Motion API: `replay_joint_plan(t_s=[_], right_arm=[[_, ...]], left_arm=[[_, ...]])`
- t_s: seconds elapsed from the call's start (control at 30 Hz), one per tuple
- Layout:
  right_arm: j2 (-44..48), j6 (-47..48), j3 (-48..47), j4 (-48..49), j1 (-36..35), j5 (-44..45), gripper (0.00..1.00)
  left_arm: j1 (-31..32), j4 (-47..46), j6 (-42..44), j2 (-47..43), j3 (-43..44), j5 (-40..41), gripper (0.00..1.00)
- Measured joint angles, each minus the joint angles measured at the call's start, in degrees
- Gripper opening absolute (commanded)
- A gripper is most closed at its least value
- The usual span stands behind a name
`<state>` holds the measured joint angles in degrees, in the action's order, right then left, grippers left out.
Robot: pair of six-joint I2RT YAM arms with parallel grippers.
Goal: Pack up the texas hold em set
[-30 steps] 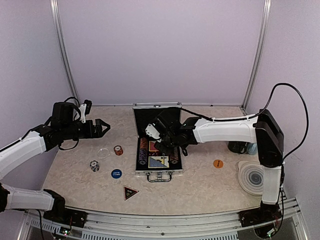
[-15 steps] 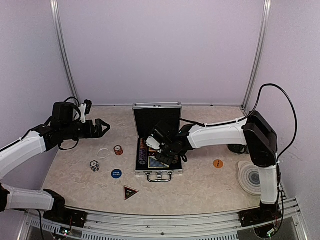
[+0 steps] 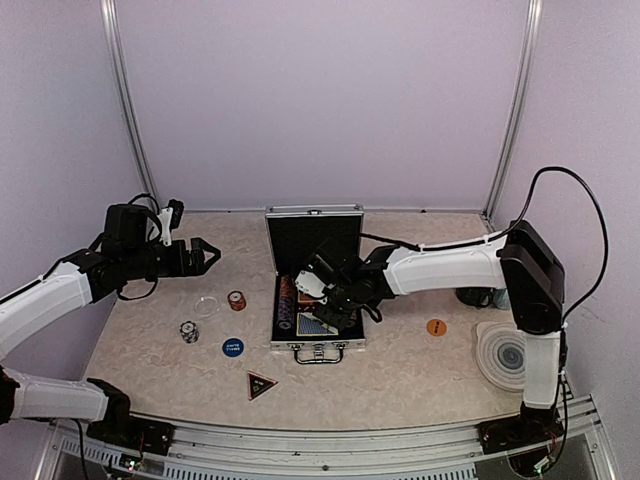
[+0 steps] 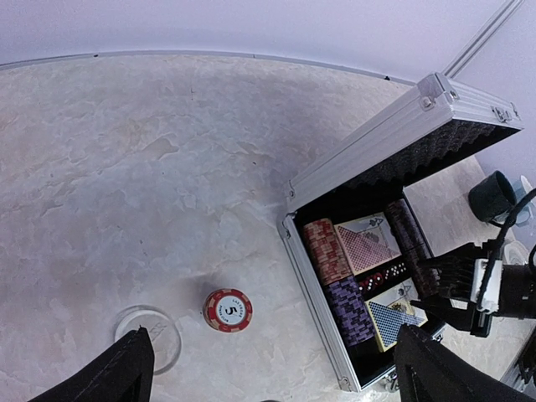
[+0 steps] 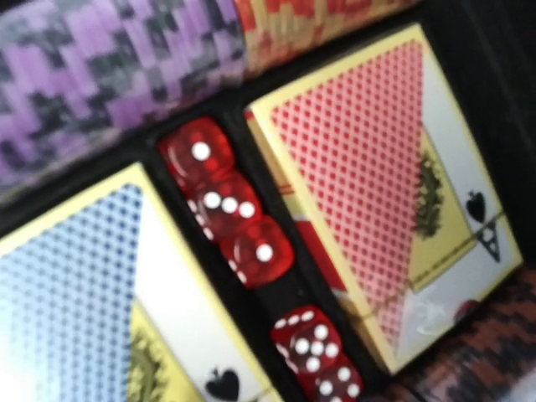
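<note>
Over the case [image 3: 300,236], right tool [image 3: 324,306] low.

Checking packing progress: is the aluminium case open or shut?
Open. The lid of the case stands upright, and chips, card decks and red dice lie exposed inside.

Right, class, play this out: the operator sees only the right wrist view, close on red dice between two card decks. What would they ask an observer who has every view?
Operator: Is anything lying outside the case?
Observer: Yes. A blue button and a black triangle lie on the table, left of the case.
Operator: And the other arm?
Observer: The left gripper hangs open and empty above the table, well left of the case.
</note>
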<state>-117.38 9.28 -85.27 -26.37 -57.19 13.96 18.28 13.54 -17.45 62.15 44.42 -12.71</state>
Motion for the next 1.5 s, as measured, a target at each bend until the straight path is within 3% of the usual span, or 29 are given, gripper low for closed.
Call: replay_joint_plan(t_s=[0.23, 0.73, 1.5], right_arm=[[5.5, 0.1, 0.7, 1.4, 0.0, -2.5, 0.61], [5.7, 1.7, 0.9, 1.9, -1.4, -7.0, 0.78], [9.7, 3.3, 3.9, 3.9, -2.1, -13.7, 0.82]], left_arm=[[0.0, 0.0, 0.0, 0.0, 0.0, 0.0, 0.99], [0.0, 0.0, 0.0, 0.0, 0.0, -0.2, 0.99], [-0.3, 0.0, 0.0, 0.1, 0.0, -0.4, 0.99]])
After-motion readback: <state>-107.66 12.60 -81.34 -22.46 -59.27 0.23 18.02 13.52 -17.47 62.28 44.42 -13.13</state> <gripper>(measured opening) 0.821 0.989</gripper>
